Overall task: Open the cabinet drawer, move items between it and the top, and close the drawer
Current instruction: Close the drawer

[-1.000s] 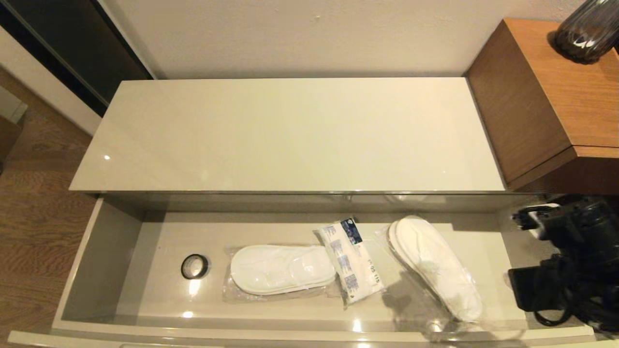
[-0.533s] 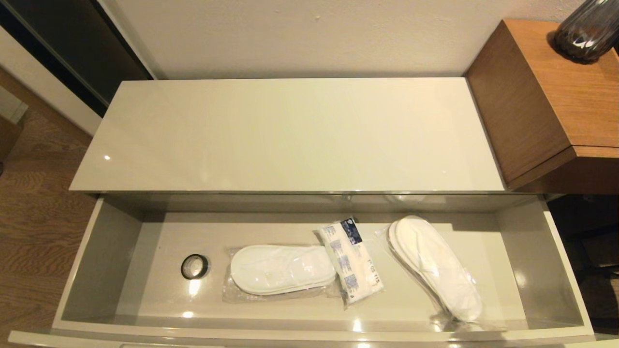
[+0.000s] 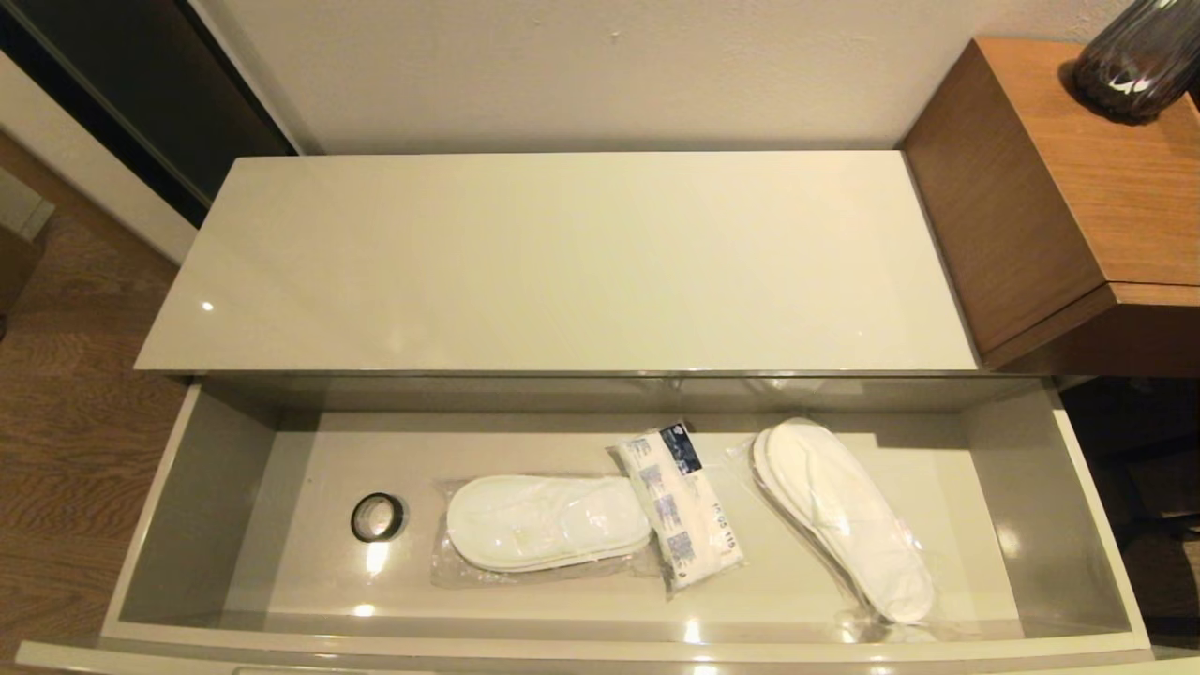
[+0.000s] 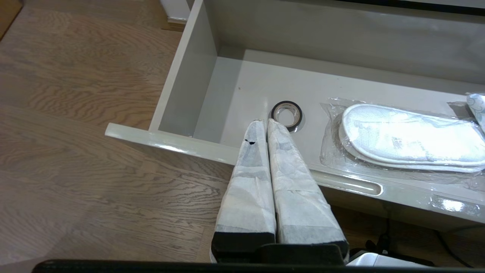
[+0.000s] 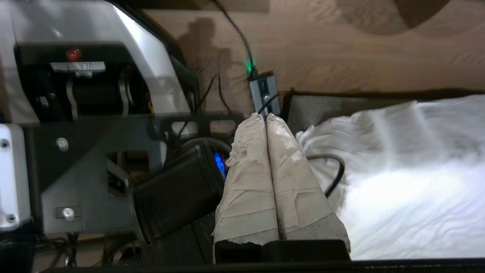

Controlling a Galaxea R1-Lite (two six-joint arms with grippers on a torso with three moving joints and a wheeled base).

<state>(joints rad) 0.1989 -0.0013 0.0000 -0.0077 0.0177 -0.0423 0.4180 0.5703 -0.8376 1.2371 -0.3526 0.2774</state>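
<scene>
The cabinet drawer (image 3: pixel 619 562) stands pulled open below the bare top (image 3: pixel 562 262), holding a bagged slipper pair (image 3: pixel 548 520), the soft packet (image 3: pixel 682 506) just right of it, and another slipper pair (image 3: pixel 848 516) far right. They look light and limp; you should pinch the packet's middle, as the film may slip. The left gripper (image 4: pixel 264 122), clenched and empty, hovers over the near left rim; the right gripper (image 5: pixel 263 115), also clenched, is moving beside the base.

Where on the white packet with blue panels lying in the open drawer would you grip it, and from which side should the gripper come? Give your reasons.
Grip the packet across its narrow width near the middle, coming straight down from above. It lies flat on the drawer floor, so only its top is open. Its left edge sits against the bagged slippers, so the fingers may have to press in there. Being soft, it should pinch easily.
</scene>
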